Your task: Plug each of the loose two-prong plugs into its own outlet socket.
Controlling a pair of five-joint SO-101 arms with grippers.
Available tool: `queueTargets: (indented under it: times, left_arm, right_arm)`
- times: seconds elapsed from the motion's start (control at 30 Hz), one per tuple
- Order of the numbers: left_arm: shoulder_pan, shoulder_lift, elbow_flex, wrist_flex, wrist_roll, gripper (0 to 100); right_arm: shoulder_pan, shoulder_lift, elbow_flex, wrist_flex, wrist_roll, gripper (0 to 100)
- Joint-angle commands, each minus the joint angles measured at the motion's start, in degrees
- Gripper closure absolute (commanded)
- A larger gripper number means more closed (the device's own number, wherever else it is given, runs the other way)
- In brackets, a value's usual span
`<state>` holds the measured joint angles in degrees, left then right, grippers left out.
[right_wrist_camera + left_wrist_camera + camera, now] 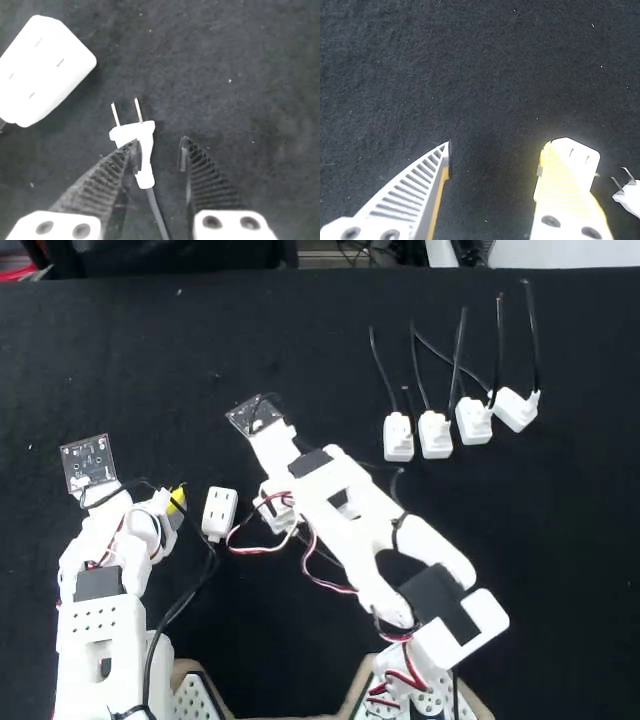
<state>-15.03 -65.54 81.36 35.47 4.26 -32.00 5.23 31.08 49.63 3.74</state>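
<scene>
Both arms in white printed shells, left arm [98,585] and right arm [370,530], with black servo blocks, loose red, white and black wires, a bare circuit board at each wrist; left hand [497,147] ribbed white-and-yellow, right hand [160,142] ribbed black, both on white two-screw bases

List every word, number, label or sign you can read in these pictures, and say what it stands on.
None can be read.
The outlet block and the plug show no print.
Any marks on the small boards atop the arms are too small to read.
</scene>
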Motion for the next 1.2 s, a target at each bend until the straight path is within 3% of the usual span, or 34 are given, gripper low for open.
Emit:
queueTargets:
  times: [0.0,0.23,0.37,0.63,0.8,0.97,1.17]
  left_arm:
    - [-0.2,-0.6,-1.5,0.3,0.3,71]
    - [-0.2,-0.6,-1.4,0.3,0.3,71]
    - [-0.2,-0.6,-1.4,0.3,0.3,71]
    - [-0.2,-0.6,-1.4,0.3,0.3,71]
    - [-0.2,-0.6,-1.5,0.3,0.3,71]
    - [-0.2,-0.6,-1.3,0.3,0.3,71]
    - [-0.2,-0.6,-1.3,0.3,0.3,71]
  right_arm:
    - [-2.5,0.2,-2.9,-1.0,0.4,87.5]
    - [-4.2,0.0,-1.8,-1.0,0.4,87.9]
    - [-3.9,-0.5,-0.7,-1.0,0.4,99.0]
    - [-4.3,-7.0,3.7,-1.0,0.4,98.7]
    - [-8.5,-7.2,6.1,-1.8,0.4,98.0]
    - [-9.8,-5.2,5.1,-2.2,0.8,88.7]
    - [-8.9,-3.6,4.5,-3.4,1.1,88.3]
